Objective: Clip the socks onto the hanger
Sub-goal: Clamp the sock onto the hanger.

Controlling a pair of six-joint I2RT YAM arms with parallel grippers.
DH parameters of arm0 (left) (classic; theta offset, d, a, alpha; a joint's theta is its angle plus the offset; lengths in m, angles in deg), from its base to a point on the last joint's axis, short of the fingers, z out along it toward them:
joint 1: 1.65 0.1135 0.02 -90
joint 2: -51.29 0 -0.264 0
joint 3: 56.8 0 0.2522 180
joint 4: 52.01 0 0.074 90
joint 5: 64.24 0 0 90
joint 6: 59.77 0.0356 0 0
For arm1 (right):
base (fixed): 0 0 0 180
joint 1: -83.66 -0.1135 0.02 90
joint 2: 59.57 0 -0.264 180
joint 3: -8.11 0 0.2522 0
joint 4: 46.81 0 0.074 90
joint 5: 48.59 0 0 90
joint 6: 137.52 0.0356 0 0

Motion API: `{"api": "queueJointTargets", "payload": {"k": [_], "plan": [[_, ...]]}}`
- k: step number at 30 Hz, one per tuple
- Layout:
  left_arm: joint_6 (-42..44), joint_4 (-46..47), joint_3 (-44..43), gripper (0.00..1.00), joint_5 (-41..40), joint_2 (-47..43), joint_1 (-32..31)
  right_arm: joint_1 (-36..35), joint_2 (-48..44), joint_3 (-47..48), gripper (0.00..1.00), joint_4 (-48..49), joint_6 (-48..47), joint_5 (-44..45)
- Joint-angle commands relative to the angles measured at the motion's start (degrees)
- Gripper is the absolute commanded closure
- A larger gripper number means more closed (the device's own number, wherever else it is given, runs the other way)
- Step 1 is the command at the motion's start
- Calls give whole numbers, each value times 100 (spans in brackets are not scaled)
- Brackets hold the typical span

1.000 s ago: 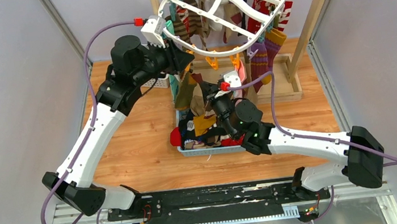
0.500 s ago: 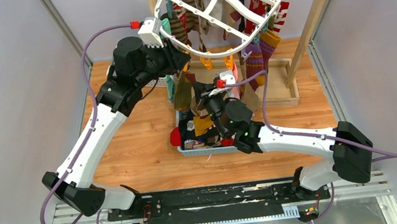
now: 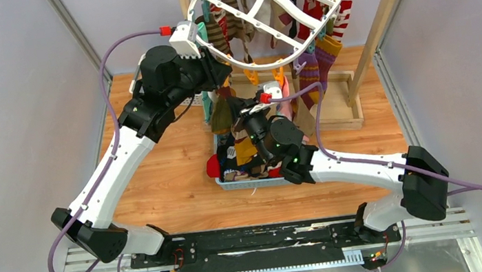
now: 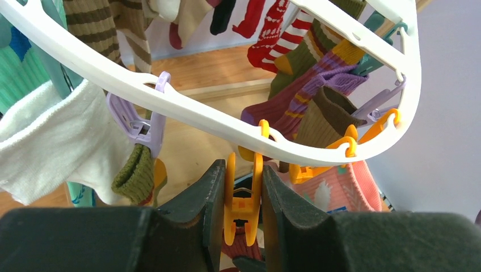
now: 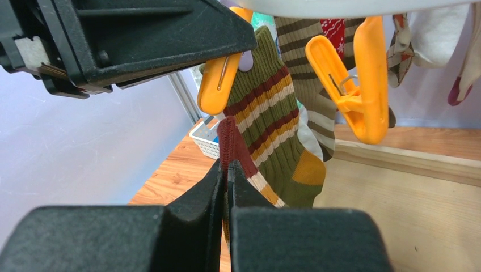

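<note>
The white oval hanger [image 3: 282, 57] hangs from the wooden rack, with several socks clipped round its rim [image 4: 187, 110]. My left gripper [image 4: 243, 170] is shut on an orange clothespin [image 4: 244, 207] dangling from the near rim, squeezing its handles. My right gripper [image 5: 226, 167] is shut on the cuff of a dark red sock [image 5: 228, 136]. It holds that cuff upright just under the squeezed clothespin [image 5: 215, 88]. In the top view both grippers meet below the hanger's front edge, left [image 3: 220, 76] above right [image 3: 238, 108].
A blue basket [image 3: 251, 182] of loose socks sits under the right wrist. An olive striped sock [image 5: 272, 113] and a free orange clothespin [image 5: 357, 90] hang close behind. The wooden rack post [image 3: 383, 14] and its base stand at the right, a white lattice basket [image 3: 196, 100] at the left.
The right arm has moved left and up, bringing the red sock under the left gripper. The hanger shifted slightly toward me and left. The left gripper kept its hold.
</note>
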Motion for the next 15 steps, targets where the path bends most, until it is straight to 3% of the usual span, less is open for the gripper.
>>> {"api": "queueJointTargets", "payload": {"k": [1, 8, 15], "plan": [[290, -22, 91, 100, -449, -4, 85, 4, -36, 135, 100, -171, 439, 4], [307, 50, 100, 100, -385, -6, 79, 154, -231, -85, 100, -282, 1070, -160], [441, 318, 86, 100, 688, -48, 85, 638, -611, -515, 100, -283, 2049, -1509]]}}
